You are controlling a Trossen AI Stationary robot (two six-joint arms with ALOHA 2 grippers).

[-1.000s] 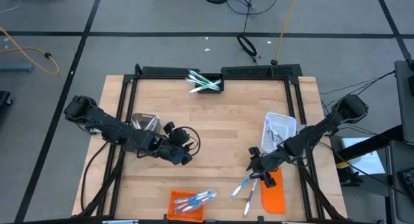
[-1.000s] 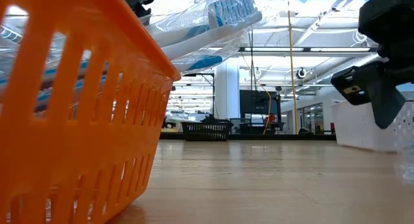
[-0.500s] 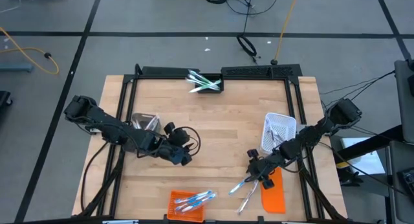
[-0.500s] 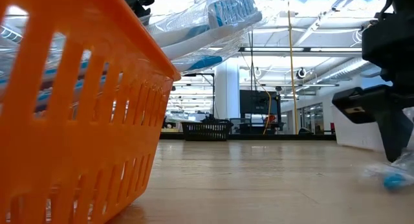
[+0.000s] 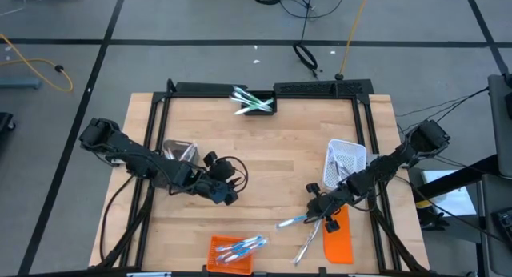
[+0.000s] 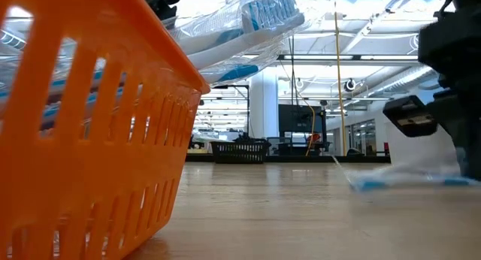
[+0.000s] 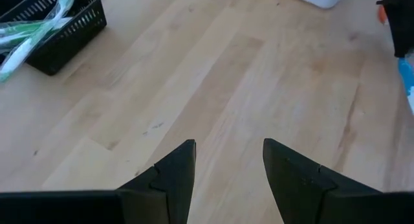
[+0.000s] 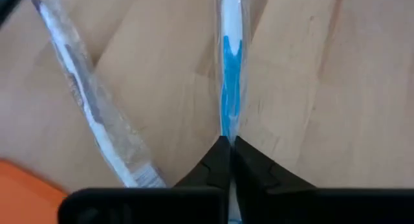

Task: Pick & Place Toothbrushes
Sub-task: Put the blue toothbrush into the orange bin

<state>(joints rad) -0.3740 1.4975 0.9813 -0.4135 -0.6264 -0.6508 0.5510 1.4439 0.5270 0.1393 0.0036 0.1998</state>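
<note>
1 blue toothbrush (image 8: 230, 62) clamped in right end effector (image 5: 313, 217), beside orange lid (image 5: 338, 241), white basket (image 5: 344, 163).

Taking the white mesh basket (image 5: 346, 164) as my mark: the broad middle of the table (image 5: 272, 149) beside it lies bare, open for passage toward the black bin (image 5: 258, 103) at the far edge. On the basket's near side, my right gripper (image 5: 318, 214) pinches a blue toothbrush (image 5: 292, 222); a second toothbrush (image 5: 306, 246) and the orange lid (image 5: 338, 238) crowd that corner. My left gripper (image 5: 228, 195), fingers parted, and the orange basket (image 5: 230, 254) stand farther across.
</note>
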